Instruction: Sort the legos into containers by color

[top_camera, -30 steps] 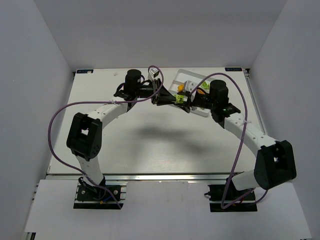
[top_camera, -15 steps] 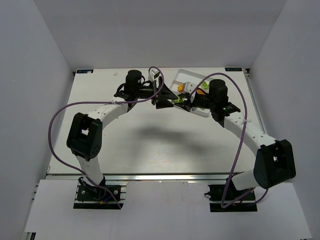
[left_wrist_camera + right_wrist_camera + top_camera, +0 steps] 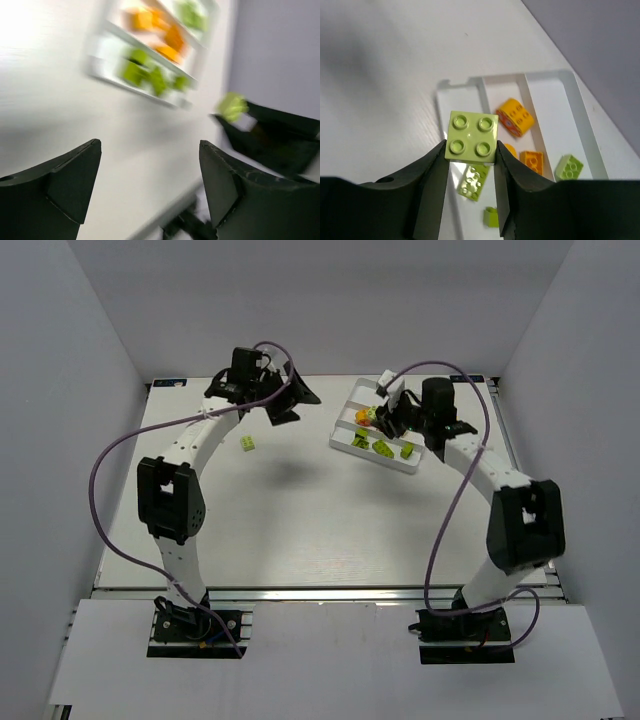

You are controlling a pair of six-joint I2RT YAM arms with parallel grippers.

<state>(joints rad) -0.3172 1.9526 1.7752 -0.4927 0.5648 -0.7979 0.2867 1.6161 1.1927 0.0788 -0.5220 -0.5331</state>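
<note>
My right gripper is shut on a lime-green two-by-two lego, held studs-up above the near end of the white tray. In the tray's compartments lie green legos on one side, orange legos in the middle and one more green lego beyond. From above, the right gripper hangs over the tray. My left gripper stands open and empty at the back left, away from the tray. One green lego lies loose on the table below it.
The left wrist view is blurred: the left gripper is wide open, with the tray and the right gripper's green lego beyond. Purple cables loop over both arms. White walls close in the table's back and sides.
The left gripper opened and swung left, away from the tray. The right gripper closed on the green lego and carried it over the tray. A loose green lego now shows on the table.
</note>
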